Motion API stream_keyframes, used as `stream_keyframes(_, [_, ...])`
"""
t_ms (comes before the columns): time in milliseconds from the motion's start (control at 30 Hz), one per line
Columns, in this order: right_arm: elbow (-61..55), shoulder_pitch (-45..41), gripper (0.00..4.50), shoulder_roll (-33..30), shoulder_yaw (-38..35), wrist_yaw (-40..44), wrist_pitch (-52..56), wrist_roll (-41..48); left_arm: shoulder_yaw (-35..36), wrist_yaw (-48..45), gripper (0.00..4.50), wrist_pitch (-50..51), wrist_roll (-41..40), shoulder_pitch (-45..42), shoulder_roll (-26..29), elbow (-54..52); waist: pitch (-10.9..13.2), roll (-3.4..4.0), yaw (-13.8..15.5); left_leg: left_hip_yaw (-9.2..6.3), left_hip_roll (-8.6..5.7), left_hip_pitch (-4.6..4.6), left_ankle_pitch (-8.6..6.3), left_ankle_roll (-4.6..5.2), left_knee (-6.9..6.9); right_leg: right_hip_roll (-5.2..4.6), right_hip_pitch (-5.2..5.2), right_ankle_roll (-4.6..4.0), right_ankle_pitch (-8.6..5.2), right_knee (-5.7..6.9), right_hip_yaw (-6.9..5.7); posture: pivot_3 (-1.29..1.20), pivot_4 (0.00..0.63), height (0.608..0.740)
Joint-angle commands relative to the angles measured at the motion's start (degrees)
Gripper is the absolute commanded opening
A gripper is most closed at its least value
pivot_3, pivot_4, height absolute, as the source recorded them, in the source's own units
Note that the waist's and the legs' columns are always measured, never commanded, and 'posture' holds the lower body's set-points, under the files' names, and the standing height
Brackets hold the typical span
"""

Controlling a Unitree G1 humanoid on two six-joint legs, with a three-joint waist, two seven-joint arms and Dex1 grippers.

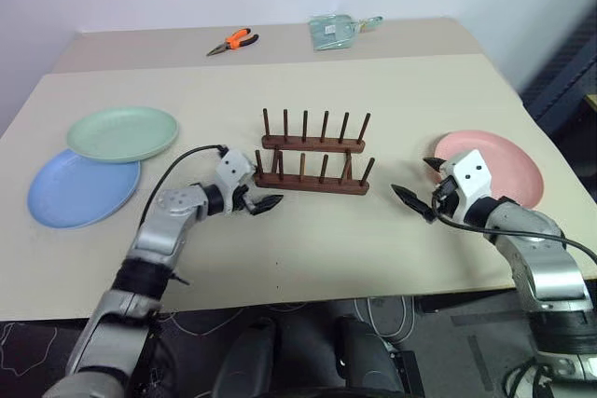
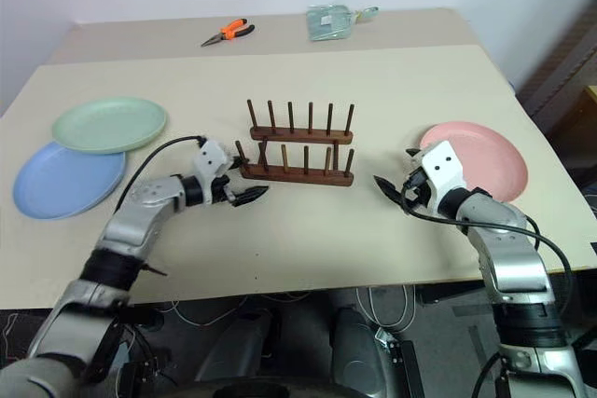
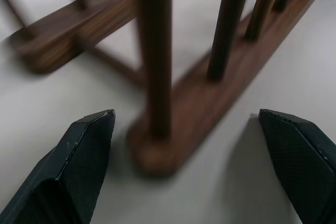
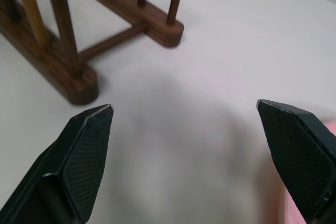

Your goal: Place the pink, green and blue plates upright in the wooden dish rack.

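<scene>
Beige worktop (image 1: 308,230) carries everything, and all three plates lie flat on it, none yet in the rack. Blue plate (image 1: 79,193) lies well off to the outer side of the left tool (image 1: 258,197), with the green plate (image 1: 123,133) overlapping its far rim. Pink plate (image 1: 499,163) sits just beyond and outside the right tool (image 1: 416,184), nearly touching it. Both tools stand wide open and hold nothing.

Plates look like thin, matte moulded ware: light, stiff, probably a bit slick, and unlikely to break. Lying flat, each offers only its raised rim, so a pinch across the near edge seems the place to take hold, one finger above and one slid beneath.

Wooden dish rack (image 1: 313,154) stands between the two tools, its near end peg right in front of the left tool's open fingers. Being small and light, it may skid if bumped.

No brand, label or writing can be read on any of these.
</scene>
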Motion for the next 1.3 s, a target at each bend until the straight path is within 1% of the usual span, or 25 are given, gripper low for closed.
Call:
stream_keyframes(33, [-6.2,3.4,4.5,0.3,-3.1,-2.7,0.1,-0.2,-3.0,-5.3,3.97,-3.8,2.6,-3.2,-1.1,7.8,0.0,0.02,0.2,0.0,0.0,0.0,0.0,0.0,0.03,0.0,0.0,0.0,0.0,0.0,0.0,0.0,0.15,0.732])
stream_keyframes(67, [-7.5,4.6,4.5,0.4,-3.5,-3.2,0.5,-0.1,-3.2,-6.2,3.63,-4.6,2.9,-3.8,-1.2,8.9,0.0,0.06,0.3,0.01,0.0,0.0,-0.01,0.01,0.05,0.0,0.01,0.0,0.0,0.0,0.0,0.0,0.15,0.732])
stream_keyframes(267, [-11.5,9.1,4.5,0.3,-3.6,-4.7,1.5,-0.6,-2.7,-9.4,0.78,-7.4,2.9,-3.9,-1.4,10.1,-0.1,0.08,0.2,0.01,0.02,0.01,-0.03,0.04,0.17,0.0,0.07,0.01,0.0,0.01,0.02,0.0,0.15,0.732])
stream_keyframes(333, [-11.7,9.2,4.5,0.3,-3.0,-5.2,1.6,-1.0,-2.5,-10.4,0.78,-7.8,2.6,-2.9,-1.0,8.7,-0.1,0.09,0.0,0.02,0.02,0.0,-0.04,0.06,0.2,0.0,0.07,0.01,0.0,0.02,0.02,0.0,0.15,0.732])
stream_keyframes(400, [-11.1,8.7,4.5,-0.1,-3.3,-5.1,1.8,-1.1,-3.0,-11.7,0.78,-7.2,2.0,-0.4,-0.1,3.2,-0.1,0.09,-0.1,0.01,0.02,0.0,-0.04,0.06,0.21,0.0,0.07,0.01,0.0,0.02,0.02,0.0,0.15,0.732])
stream_keyframes(533, [-9.7,8.7,4.5,-1.0,-3.7,-4.3,1.3,-1.3,-4.5,-14.9,0.78,-3.9,-0.1,5.4,2.0,-10.9,-0.1,0.1,-0.1,0.01,0.03,-0.01,-0.08,0.09,0.22,0.0,0.07,0.01,-0.01,0.02,0.03,0.0,0.15,0.732])
stream_keyframes(633, [-9.5,8.6,4.5,-1.4,-3.5,-3.9,1.2,-1.7,-5.5,-14.9,0.78,-1.2,1.0,8.1,3.8,-16.2,-0.1,0.1,0.0,0.0,0.03,-0.03,-0.09,0.1,0.25,0.0,0.07,0.0,-0.01,0.02,0.03,0.0,0.15,0.732])
stream_keyframes(667, [-9.6,8.7,4.5,-1.7,-3.7,-3.7,1.2,-1.7,-5.5,-13.7,1.28,-0.6,1.9,8.4,4.0,-16.3,-0.1,0.1,0.0,0.0,0.03,-0.03,-0.09,0.09,0.26,0.0,0.07,-0.01,-0.02,0.02,0.04,0.0,0.15,0.732])
stream_keyframes(700, [-9.7,9.1,4.5,-2.1,-4.1,-3.2,1.2,-1.6,-5.2,-12.6,1.88,-0.1,2.5,8.6,4.2,-16.2,-0.1,0.1,0.1,0.0,0.03,-0.03,-0.09,0.1,0.26,0.0,0.07,-0.01,-0.02,0.02,0.03,0.0,0.15,0.732])
stream_keyframes(833, [-10.7,11.9,4.5,-4.0,-6.5,-0.7,1.6,-0.5,-3.3,-10.0,3.72,1.8,3.5,10.4,6.6,-17.5,-0.1,0.1,0.1,0.01,0.04,-0.04,-0.1,0.12,0.3,0.0,0.08,-0.01,-0.03,0.02,0.03,0.0,0.15,0.732])
stream_keyframes(867, [-11.4,13.2,4.5,-4.6,-7.4,0.6,1.9,0.5,-2.2,-9.8,3.72,3.4,3.0,11.5,8.0,-18.7,-0.1,0.1,0.0,0.01,0.04,-0.04,-0.11,0.13,0.29,0.0,0.08,0.0,-0.03,0.02,0.03,0.0,0.15,0.732])
stream_keyframes(900, [-12.2,14.4,3.95,-5.1,-8.2,1.8,2.4,1.6,-1.2,-9.7,3.78,4.9,2.3,12.5,9.4,-19.8,-0.1,0.11,-0.1,0.0,0.05,-0.04,-0.12,0.14,0.27,0.01,0.07,0.0,-0.03,0.02,0.03,0.0,0.15,0.732])
stream_keyframes(933, [-13.3,15.7,3.68,-5.5,-8.6,3.3,3.0,2.9,-0.1,-10.3,3.78,6.6,1.2,14.1,11.1,-21.4,-0.1,0.11,-0.3,0.01,0.06,-0.02,-0.13,0.15,0.27,0.02,0.08,0.01,-0.03,0.02,0.03,0.0,0.15,0.732])
stream_keyframes(967, [-14.4,16.8,3.14,-5.8,-8.7,4.5,3.3,3.7,0.8,-10.9,3.78,8.2,0.1,15.7,12.7,-23.3,-0.1,0.12,-0.8,0.01,0.08,-0.02,-0.14,0.14,0.26,0.05,0.07,0.01,-0.03,0.03,0.03,0.0,0.15,0.732])
stream_keyframes(1067, [-16.9,18.8,1.6,-5.9,-6.6,6.8,4.0,4.9,1.9,-13.7,2.82,14.0,-5.0,20.3,16.2,-30.3,-0.1,0.17,-1.6,0.02,0.23,0.04,-0.16,0.13,0.25,0.14,0.07,-0.05,-0.05,0.1,0.05,0.0,0.15,0.732])
stream_keyframes(1133, [-17.1,18.8,0.59,-4.9,-3.6,6.9,4.2,4.4,1.0,-14.3,1.89,17.2,-8.2,22.1,16.1,-34.8,-0.2,0.27,-1.4,0.06,0.27,0.06,-0.16,0.13,0.27,0.15,0.09,-0.2,-0.14,0.11,0.06,0.0,0.15,0.732])
stream_keyframes(1167, [-16.8,18.7,0.01,-4.4,-1.6,6.9,3.9,3.4,-0.2,-13.6,1.31,18.3,-8.6,22.5,15.1,-36.5,-0.2,0.29,-1.2,0.06,0.27,0.05,-0.17,0.13,0.31,0.14,0.12,-0.21,-0.14,0.09,0.05,0.0,0.15,0.732])
stream_keyframes(1233, [-14.9,17.7,0.0,-3.1,2.5,5.7,2.5,0.7,-3.4,-10.1,0.34,19.7,-7.4,22.2,11.3,-37.9,-0.2,0.3,-0.7,0.06,0.23,0.03,-0.17,0.12,0.33,0.09,0.18,-0.21,-0.15,0.01,0.05,0.0,0.15,0.732])
stream_keyframes(1300, [-11.8,15.1,0.0,-0.8,5.2,2.7,2.1,-1.9,-6.2,-5.3,0.34,17.6,-3.9,21.5,6.4,-36.6,-0.2,0.3,-0.2,0.01,0.12,-0.01,-0.17,0.13,0.38,0.03,0.22,-0.19,-0.16,-0.05,0.03,0.0,0.15,0.732])
